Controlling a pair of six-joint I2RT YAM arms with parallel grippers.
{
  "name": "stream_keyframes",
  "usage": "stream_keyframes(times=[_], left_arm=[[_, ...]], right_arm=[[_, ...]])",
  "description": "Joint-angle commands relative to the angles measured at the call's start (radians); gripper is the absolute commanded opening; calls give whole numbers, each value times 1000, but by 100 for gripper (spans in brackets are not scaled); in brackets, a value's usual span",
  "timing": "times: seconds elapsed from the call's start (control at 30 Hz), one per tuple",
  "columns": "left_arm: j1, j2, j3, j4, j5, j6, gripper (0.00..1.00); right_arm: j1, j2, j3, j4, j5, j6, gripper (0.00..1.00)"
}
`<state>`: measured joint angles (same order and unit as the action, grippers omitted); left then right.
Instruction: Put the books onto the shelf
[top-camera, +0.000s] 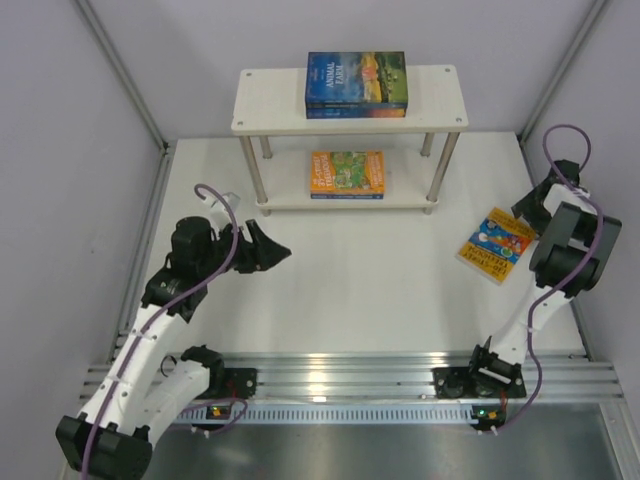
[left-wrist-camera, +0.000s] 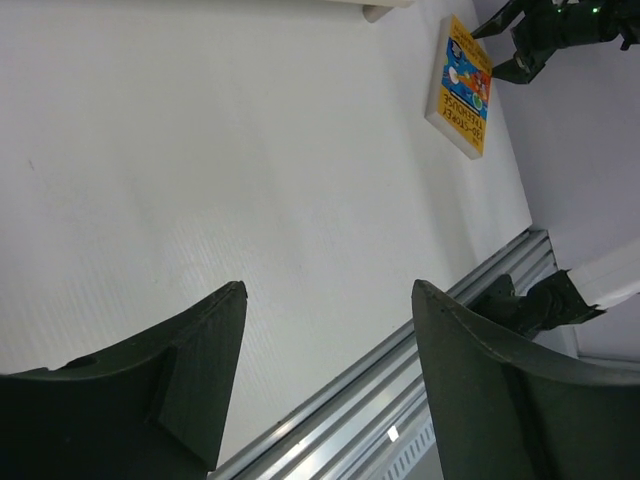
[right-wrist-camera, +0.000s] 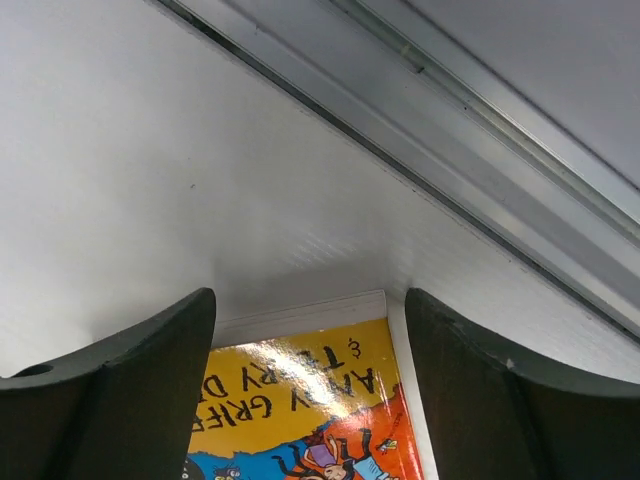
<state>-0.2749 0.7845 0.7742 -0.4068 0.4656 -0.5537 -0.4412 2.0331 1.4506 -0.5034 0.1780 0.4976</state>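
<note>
My left claw (top-camera: 272, 247) hangs wide and empty at middle left. The shelf (top-camera: 270, 105), upper centre, carries a blue book (top-camera: 356, 84) above and an orange-green one (top-camera: 347, 172) below. At middle right, my right claw (top-camera: 524, 212) gapes over the orange-yellow book (top-camera: 497, 244). I should straddle its edge squarely before pinching.

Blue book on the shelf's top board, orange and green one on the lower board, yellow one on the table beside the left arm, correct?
One slip: the yellow and orange paperback lies on the white table beside the right arm, not the left; the top external view shows it. The blue book on the cream two-tier shelf's top board and the orange-green book below are right.
</note>
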Motion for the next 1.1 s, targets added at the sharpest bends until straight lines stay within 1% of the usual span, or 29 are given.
stream_keyframes(times=[0.0, 0.03, 0.07, 0.17, 0.23, 0.27, 0.33, 0.37, 0.4, 0.43, 0.47, 0.53, 0.57, 0.6, 0.63, 0.67, 0.7, 0.73, 0.77, 0.8, 0.83, 0.87, 0.9, 0.93, 0.97, 1.0, 1.07], left_arm=[[-3, 18, -21, 74, 73, -49, 70], [-3, 19, -24, 79, 79, -55, 67], [-1, 16, -36, 85, 76, -61, 65], [-3, -2, -78, 121, 54, -94, 63], [-3, -1, -101, 144, 54, -130, 62], [-3, 1, -131, 173, 51, -141, 62], [-4, 12, -159, 190, 56, -166, 62], [-4, 16, -185, 207, 59, -170, 62], [-6, 25, -197, 217, 61, -172, 62], [-7, 28, -210, 227, 68, -170, 63], [-10, 36, -225, 235, 68, -167, 64], [-30, 67, -237, 237, 59, -147, 64], [-38, 77, -242, 243, 58, -144, 64], [-49, 88, -246, 258, 50, -149, 65], [-82, 93, -253, 270, 39, -155, 65], [-105, 96, -259, 286, -2, -169, 65], [-133, 108, -263, 321, -21, -175, 66], [-186, 117, -271, 338, -33, -184, 66], [-214, 127, -274, 358, -48, -195, 66], [-274, 146, -282, 400, -77, -219, 66], [-302, 157, -297, 443, -99, -236, 66], [-328, 170, -305, 471, -114, -270, 66], [-375, 200, -314, 506, -134, -287, 66], [-395, 220, -331, 581, -146, -305, 66], [-412, 266, -335, 614, -156, -334, 66], [-435, 292, -340, 679, -159, -344, 65], [-446, 362, -336, 730, -150, -360, 65]], right_arm=[[6, -34, -82, -9, -66, 41, 75], [9, -48, -100, -7, -87, 42, 73], [13, -65, -120, -7, -118, 50, 69], [38, -157, -232, -3, -207, 78, 66], [56, -244, -338, 14, -259, 113, 64], [76, -316, -433, 34, -312, 130, 64], [96, -388, -527, 106, -351, 206, 63], [117, -422, -570, 132, -401, 231, 63], [130, -486, -648, 167, -417, 255, 63], [151, -522, -692, 198, -426, 319, 63], [210, -583, -769, 235, -442, 352, 63], [283, -622, -817, 316, -442, 444, 64], [362, -631, -840, 369, -439, 462, 65], [396, -623, -835, 382, -446, 470, 65], [423, -613, -823, 381, -451, 455, 66], [468, -593, -788, 353, -451, 435, 68], [476, -587, -768, 320, -446, 405, 69], [475, -585, -747, 275, -436, 330, 70], [460, -599, -704, 165, -384, 279, 73], [450, -612, -688, 116, -353, 230, 75], [449, -628, -676, 74, -333, 134, 77], [406, -664, -670, 15, -328, 87, 80], [401, -675, -670, -18, -331, 47, 82], [400, -685, -673, -46, -333, -14, 82], [400, -700, -703, -63, -363, -34, 84], [400, -709, -726, -55, -409, -51, 84], [400, -746, -806, -2, -449, -60, 86]])
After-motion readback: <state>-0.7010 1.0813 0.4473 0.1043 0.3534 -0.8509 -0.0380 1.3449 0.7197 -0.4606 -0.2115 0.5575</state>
